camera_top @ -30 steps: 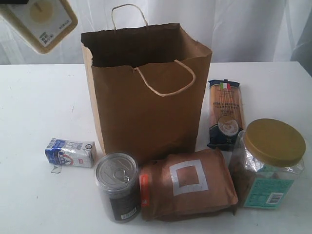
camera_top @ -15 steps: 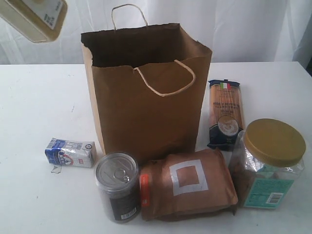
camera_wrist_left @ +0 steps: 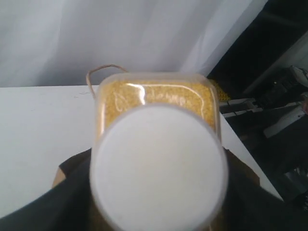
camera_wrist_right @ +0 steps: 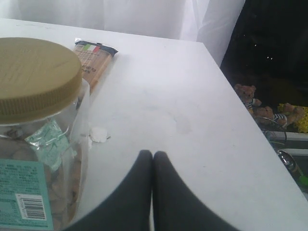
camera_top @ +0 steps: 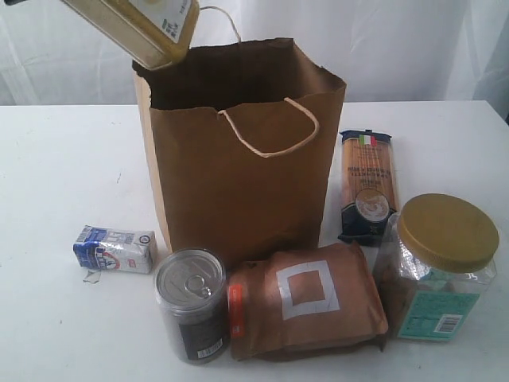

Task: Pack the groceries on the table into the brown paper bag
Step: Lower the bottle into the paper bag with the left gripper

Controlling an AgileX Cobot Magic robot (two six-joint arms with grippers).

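While the left claw (camera_wrist_left: 159,183) pinches the tilted yellow-grain bottle (camera_top: 135,25), the brown paper bag (camera_top: 238,183) stands open just below it; the right claw (camera_wrist_right: 153,156), pressed together, is beside the gold-lidded clear jar (camera_wrist_right: 33,82).

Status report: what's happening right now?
Left gripper holds yellow-grain bottle, tilted over open brown paper bag. Right gripper shut, empty, beside gold-lidded clear jar. Bag mouth looks unobstructed.
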